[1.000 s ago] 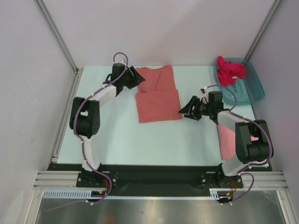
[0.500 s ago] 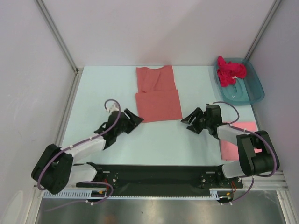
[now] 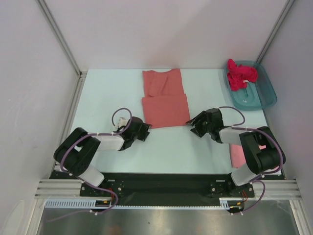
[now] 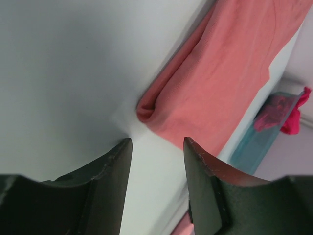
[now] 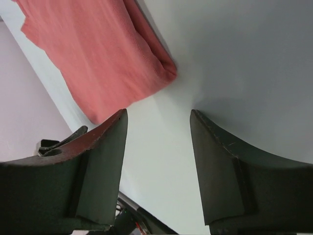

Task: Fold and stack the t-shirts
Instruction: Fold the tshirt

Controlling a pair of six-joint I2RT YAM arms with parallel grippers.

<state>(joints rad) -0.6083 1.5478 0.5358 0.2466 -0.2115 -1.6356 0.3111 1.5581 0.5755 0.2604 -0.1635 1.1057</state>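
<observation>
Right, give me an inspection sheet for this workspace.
Surface: pale table, no spills seen.
Job's things: salmon t-shirt part-folded at centre; magenta t-shirt crumpled in the teal tub; pink t-shirt flat beneath the right arm.
Clutter: only the teal tub, far right.
Grippers: left gripper open at the salmon t-shirt's near left corner; right gripper open at its near right corner; neither grips cloth.
Cables: purple cable loops at both wrists, not snagged.
Surroundings: white walls, metal frame posts.

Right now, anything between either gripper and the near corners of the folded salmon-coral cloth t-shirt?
Nothing visible. The left gripper and right gripper are both open, each facing a near corner of the folded salmon-coral cloth t-shirt, with only bare pale table in the gap.
</observation>
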